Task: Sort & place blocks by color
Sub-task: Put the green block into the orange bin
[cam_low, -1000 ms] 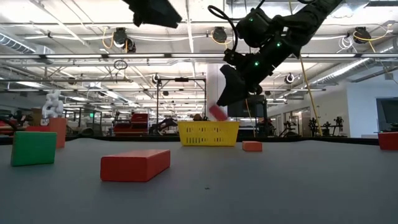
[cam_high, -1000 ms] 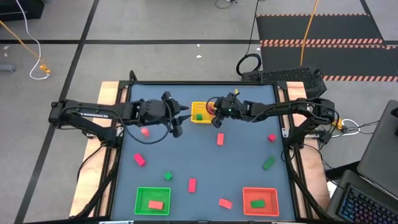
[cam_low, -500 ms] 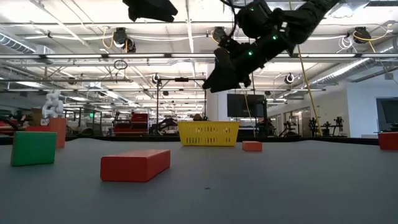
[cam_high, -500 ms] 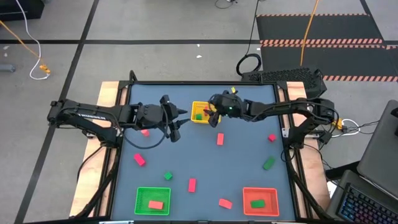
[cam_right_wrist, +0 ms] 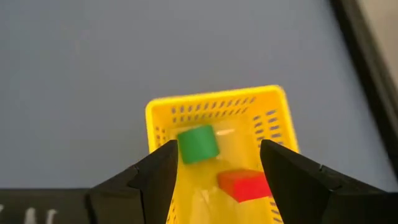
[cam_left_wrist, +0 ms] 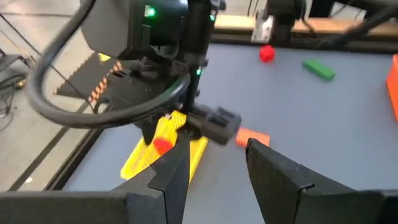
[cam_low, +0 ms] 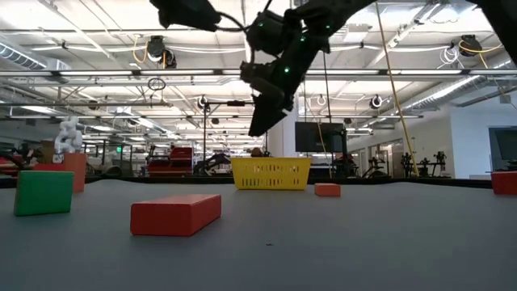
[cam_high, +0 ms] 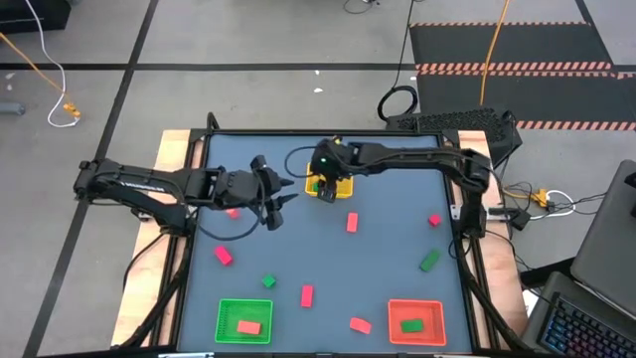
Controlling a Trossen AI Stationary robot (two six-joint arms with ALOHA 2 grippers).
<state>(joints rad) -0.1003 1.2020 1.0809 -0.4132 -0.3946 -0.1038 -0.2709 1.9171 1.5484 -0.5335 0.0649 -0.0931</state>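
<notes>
Right pincer hangs spread and empty over the yellow basket.
Two blocks lie inside, one green, one red; left pincer, part-open, holds nothing beside it.

Your grey surface has three baskets sitting on it: yellow basket far side, green basket and red basket near, loose blocks scattered between.

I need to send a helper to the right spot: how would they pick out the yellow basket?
Look at the table's far edge, about midway between the two arms. The yellow basket sits there under the right gripper, holding a green block and a red block. The other two baskets, green and red, sit at the near edge.
</notes>
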